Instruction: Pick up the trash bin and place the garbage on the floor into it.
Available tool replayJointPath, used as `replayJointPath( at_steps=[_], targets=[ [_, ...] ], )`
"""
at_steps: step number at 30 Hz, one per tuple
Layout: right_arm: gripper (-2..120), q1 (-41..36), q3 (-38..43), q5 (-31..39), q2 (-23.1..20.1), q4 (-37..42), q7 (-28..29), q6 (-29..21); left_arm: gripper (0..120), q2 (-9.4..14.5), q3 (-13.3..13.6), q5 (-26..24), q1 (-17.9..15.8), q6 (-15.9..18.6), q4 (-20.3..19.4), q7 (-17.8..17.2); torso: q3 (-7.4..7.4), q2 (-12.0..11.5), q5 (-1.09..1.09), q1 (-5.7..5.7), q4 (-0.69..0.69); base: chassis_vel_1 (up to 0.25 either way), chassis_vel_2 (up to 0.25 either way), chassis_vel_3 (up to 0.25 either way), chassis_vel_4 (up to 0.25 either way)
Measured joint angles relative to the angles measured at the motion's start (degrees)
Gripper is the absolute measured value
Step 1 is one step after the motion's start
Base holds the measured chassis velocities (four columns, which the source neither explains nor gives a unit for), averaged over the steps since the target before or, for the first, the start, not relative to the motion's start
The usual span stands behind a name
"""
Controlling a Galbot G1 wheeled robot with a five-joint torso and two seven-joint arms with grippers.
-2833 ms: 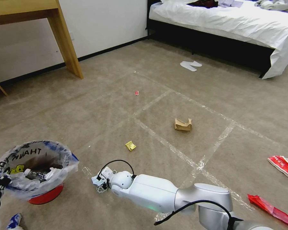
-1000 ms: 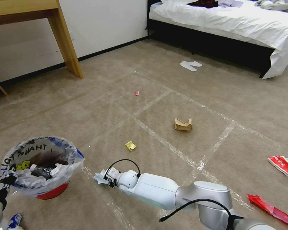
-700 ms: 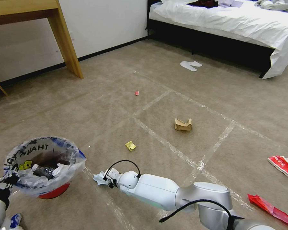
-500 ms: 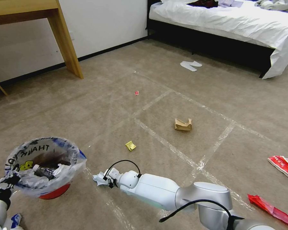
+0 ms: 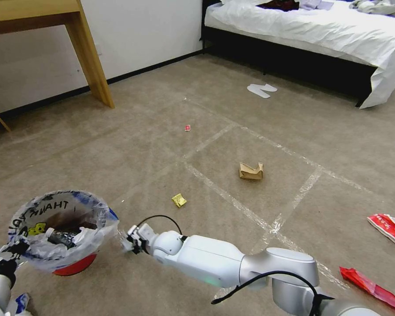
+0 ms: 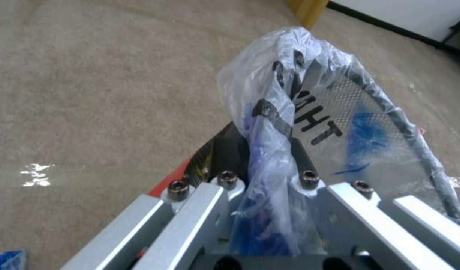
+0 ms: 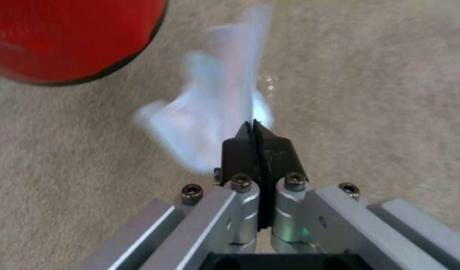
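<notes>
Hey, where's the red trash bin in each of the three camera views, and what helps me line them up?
Head view: trash bin low on the robot's left, beside the right gripper.
Left wrist view: bagged rim pinched in the left gripper.
Right wrist view: its red wall beyond the held tissue.
Shared landmark: the bin's red wall.

The right arm (image 5: pixel 232 267) enters from the lower right of the head view and stretches leftward across the bottom, white forearm nearly level, a black cable looping over the wrist. Its right gripper (image 5: pixel 129 241) sits in the lower left-centre of the frame; in the right wrist view the jaws are pressed flat together on a crumpled white tissue (image 7: pixel 215 123) — blurred there. The left arm shows at the lower left corner of the head view, its left gripper (image 5: pixel 6 259) clamped on the plastic-lined rim of the trash bin (image 5: pixel 59 228), bag film bunched between the jaws — seen close in the left wrist view.
</notes>
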Motion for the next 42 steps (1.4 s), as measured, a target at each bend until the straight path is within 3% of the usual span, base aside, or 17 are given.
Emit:
replayJointPath(
  at_steps=[15, 42],
  targets=[
    [0, -0.30, 4.11, 3.50, -10.01, 16.91, 4.17, -2.14, 5, 0.12, 1.58, 1.02, -0.99, 0.41, 1.50, -0.10, 0.00, 0.00, 0.00, 0.00, -0.02, 0.000, 0.000, 0.000, 0.000],
    [0, -0.88, 8.51, 2.92, -18.55, 26.61, 6.11, -2.19, 5, 1.20, 2.21, 1.42, -1.91, 1.99, 3.21, -0.31, 0.00, 0.00, 0.00, 0.00, -0.02, 0.000, 0.000, 0.000, 0.000]
  ],
)
